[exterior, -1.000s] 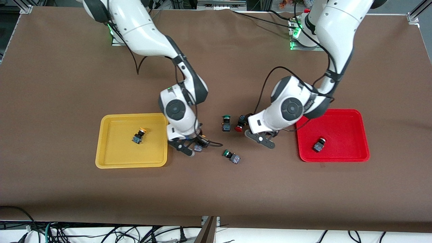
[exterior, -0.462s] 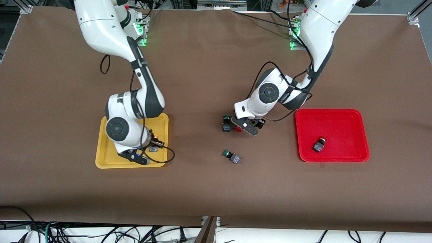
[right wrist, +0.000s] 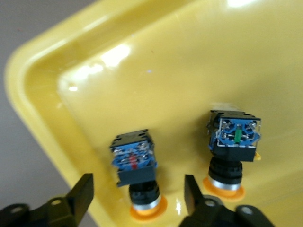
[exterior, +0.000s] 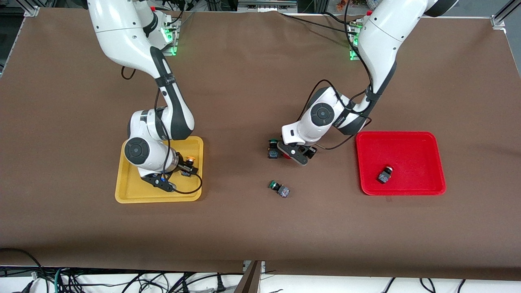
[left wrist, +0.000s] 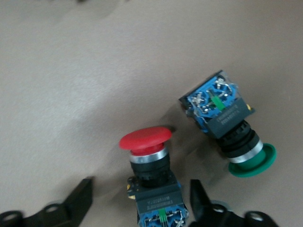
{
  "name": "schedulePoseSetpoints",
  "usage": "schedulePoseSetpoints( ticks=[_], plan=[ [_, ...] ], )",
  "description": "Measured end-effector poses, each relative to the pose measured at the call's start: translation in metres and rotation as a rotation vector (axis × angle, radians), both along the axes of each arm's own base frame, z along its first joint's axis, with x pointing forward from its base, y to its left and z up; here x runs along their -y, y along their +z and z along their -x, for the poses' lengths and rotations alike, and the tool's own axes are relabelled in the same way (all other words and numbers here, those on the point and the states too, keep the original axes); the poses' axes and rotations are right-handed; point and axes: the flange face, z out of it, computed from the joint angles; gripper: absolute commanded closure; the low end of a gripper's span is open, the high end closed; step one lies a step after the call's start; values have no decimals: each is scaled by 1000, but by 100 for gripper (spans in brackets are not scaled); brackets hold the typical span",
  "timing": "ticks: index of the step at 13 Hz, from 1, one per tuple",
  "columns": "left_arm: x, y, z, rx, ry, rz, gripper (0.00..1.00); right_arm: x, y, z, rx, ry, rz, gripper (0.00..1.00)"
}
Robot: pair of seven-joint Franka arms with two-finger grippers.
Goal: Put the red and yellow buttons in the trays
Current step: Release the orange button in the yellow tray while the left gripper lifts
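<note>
Sitting in the yellow tray point(exterior: 126, 191) are two yellow-capped buttons point(right wrist: 136, 176), side by side, with the right gripper point(right wrist: 137, 194) spread wide around one of them. The red tray point(exterior: 431, 140) has one red button point(exterior: 384, 174). The left gripper point(left wrist: 142, 198) is open around the loose red-capped button point(left wrist: 146, 142), mostly hidden in the front view, beside a green button point(left wrist: 222, 118). Half a second ago only one yellow button showed by the right gripper.

The right gripper point(exterior: 173, 179), fingers spread, hangs low at the frame's lower left. The left gripper point(exterior: 295, 154), fingers apart, sits low at centre
</note>
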Motion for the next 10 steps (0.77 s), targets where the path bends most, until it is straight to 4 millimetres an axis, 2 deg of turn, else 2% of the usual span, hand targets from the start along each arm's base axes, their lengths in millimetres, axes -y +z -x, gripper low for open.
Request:
schedulePoseSetpoints(
  ticks=[3, 6, 8, 10],
  plan=[
    [-1, 5, -5, 19, -50, 6, 100, 7, 63, -5, 44, 3, -37, 1],
    [-7, 18, -13, 19, -43, -4, 100, 34, 128, -1, -3, 9, -49, 1],
    [-30, 55, -28, -41, -22, -66, 100, 44, 171, 5, -23, 70, -30, 1],
    [-68, 104, -42, -130, -24, -167, 100, 51, 224, 19, -11, 180, -29, 1]
  ],
)
